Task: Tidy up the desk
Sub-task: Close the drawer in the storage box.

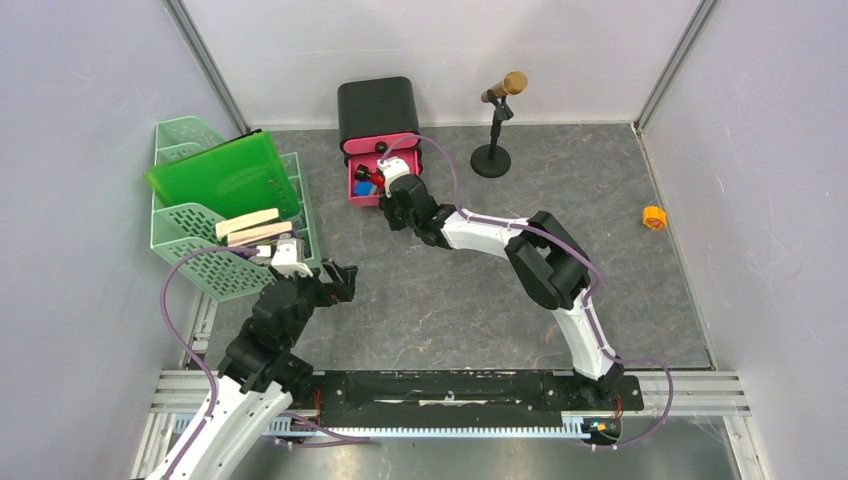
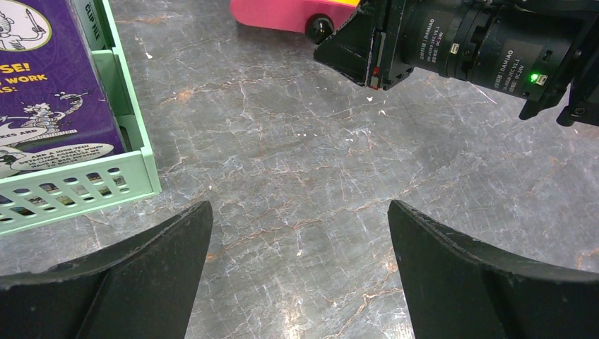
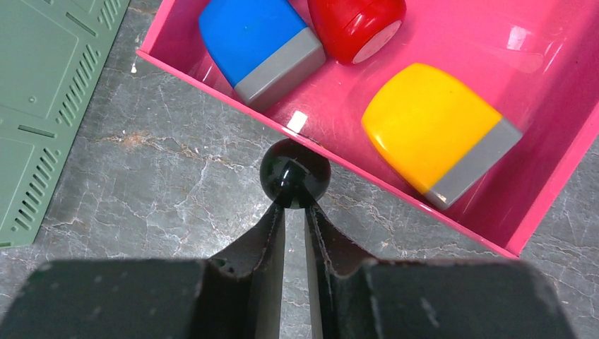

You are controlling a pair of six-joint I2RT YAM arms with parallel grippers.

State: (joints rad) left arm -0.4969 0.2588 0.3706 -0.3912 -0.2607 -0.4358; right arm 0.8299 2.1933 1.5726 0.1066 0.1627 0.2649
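While L jaws gape over desk, R jaws pinch knob.

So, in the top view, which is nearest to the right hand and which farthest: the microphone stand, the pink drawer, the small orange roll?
1. pink drawer, at the right hand, its black knob gripped.
2. microphone stand, behind, to the right.
3. small orange roll, far right side.

From above, the right arm hides part of the drawer; the orange thing on the counter is too small to name.
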